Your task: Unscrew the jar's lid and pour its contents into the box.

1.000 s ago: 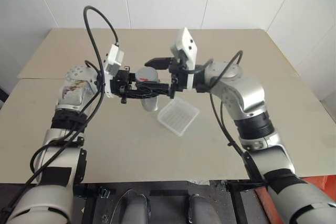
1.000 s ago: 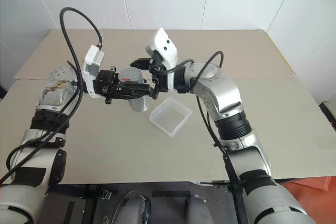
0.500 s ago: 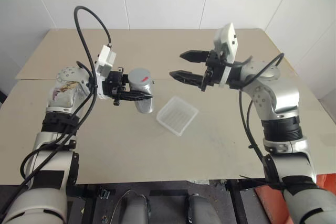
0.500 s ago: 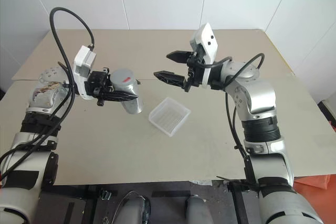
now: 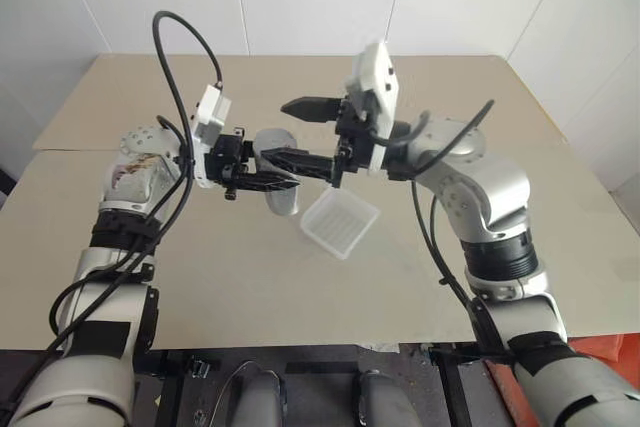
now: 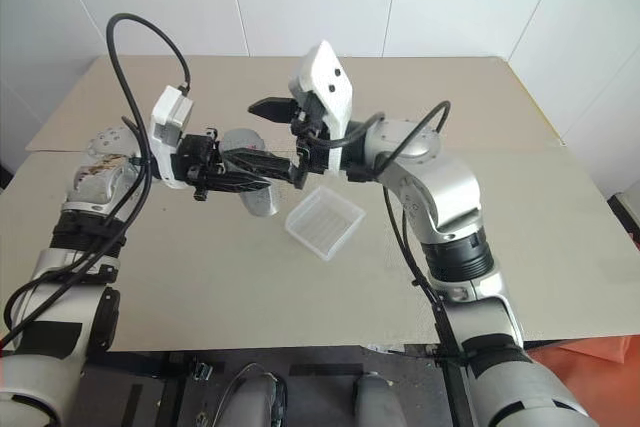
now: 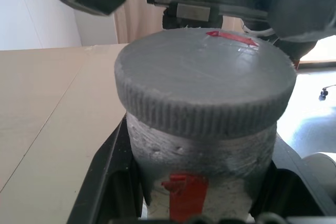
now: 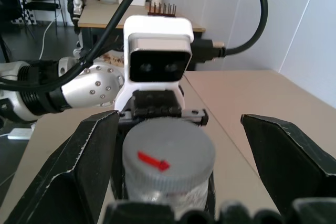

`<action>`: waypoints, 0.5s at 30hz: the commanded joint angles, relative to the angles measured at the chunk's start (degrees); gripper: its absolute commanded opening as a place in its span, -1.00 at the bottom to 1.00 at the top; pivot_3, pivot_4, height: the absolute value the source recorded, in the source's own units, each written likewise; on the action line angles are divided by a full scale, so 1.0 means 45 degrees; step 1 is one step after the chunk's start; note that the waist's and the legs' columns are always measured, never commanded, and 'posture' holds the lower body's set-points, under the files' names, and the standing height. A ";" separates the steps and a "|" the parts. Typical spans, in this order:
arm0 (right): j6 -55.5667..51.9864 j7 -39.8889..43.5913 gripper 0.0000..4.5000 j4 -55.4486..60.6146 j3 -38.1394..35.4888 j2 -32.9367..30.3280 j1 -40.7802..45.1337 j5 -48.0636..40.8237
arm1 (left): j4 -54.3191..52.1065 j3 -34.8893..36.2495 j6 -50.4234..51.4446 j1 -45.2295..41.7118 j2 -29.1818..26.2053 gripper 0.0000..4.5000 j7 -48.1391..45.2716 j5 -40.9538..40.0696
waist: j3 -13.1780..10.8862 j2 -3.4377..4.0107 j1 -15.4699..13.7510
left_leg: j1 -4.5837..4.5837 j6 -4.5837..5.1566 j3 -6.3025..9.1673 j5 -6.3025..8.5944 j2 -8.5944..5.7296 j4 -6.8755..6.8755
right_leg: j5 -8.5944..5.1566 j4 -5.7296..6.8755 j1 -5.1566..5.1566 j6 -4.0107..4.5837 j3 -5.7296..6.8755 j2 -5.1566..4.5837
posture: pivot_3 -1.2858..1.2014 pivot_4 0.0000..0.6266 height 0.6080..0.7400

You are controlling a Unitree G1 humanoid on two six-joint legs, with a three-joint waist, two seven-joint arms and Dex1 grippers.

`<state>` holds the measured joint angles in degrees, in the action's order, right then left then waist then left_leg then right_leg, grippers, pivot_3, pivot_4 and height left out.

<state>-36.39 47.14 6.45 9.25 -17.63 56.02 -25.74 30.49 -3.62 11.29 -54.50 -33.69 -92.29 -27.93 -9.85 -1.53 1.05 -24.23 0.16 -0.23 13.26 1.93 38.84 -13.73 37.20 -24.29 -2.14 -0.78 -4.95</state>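
head pair: high, facing down | wrists: close, facing, sharing the lid (image 7: 202, 85)

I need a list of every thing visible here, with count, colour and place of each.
jar: one, clear with red label, held above the table by the left gripper.
lid: one, grey with a red mark, on the jar, between the right gripper's fingers.
box: one, translucent white, on the table, right of the jar.
table: one, beige.
left gripper: one, black, shut on the jar.
right gripper: one, black, open, around the lid.
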 commanded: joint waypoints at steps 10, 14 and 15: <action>0.0314 -0.0355 0.92 -0.0606 0.0480 0.1066 0.0721 0.0682 | -0.0537 0.0057 -0.0072 -0.0087 -0.0088 -0.11 -0.0046 -0.0144 | 0.0000 0.0000 0.0017 | 0.0000 0.0000 -0.0001 0.0000 0.0000 0.0000 | 0.0000 0.0002 -0.0003 0.0000 0.0000 0.0000 | 0.03 -0.52 1.00; 0.0299 -0.0489 0.92 -0.0935 0.0398 0.1131 0.0815 0.0907 | -0.0559 0.0089 -0.0054 -0.0106 -0.0086 -0.11 -0.0046 -0.0135 | 0.0000 0.0001 0.0019 | 0.0002 0.0000 0.0000 0.0000 0.0000 0.0001 | 0.0000 0.0003 0.0001 0.0000 0.0000 0.0000 | 0.03 -0.52 1.00; 0.0308 -0.0499 0.92 -0.1016 0.0310 0.1051 0.0803 0.0940 | -0.0573 0.0096 -0.0056 -0.0099 -0.0104 -0.11 -0.0046 -0.0138 | 0.0000 0.0000 0.0014 | 0.0001 0.0000 0.0000 0.0000 0.0000 0.0000 | 0.0000 0.0003 0.0000 0.0000 0.0001 0.0000 | 0.03 -0.52 1.00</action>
<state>-36.30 45.54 1.02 12.02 -12.67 57.93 -21.82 29.89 -3.70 11.30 -54.32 -33.68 -92.21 -27.97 -9.85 -1.52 1.11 -24.23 0.16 -0.23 13.26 1.93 38.84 -13.73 37.21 -24.29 -2.14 -0.78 -4.95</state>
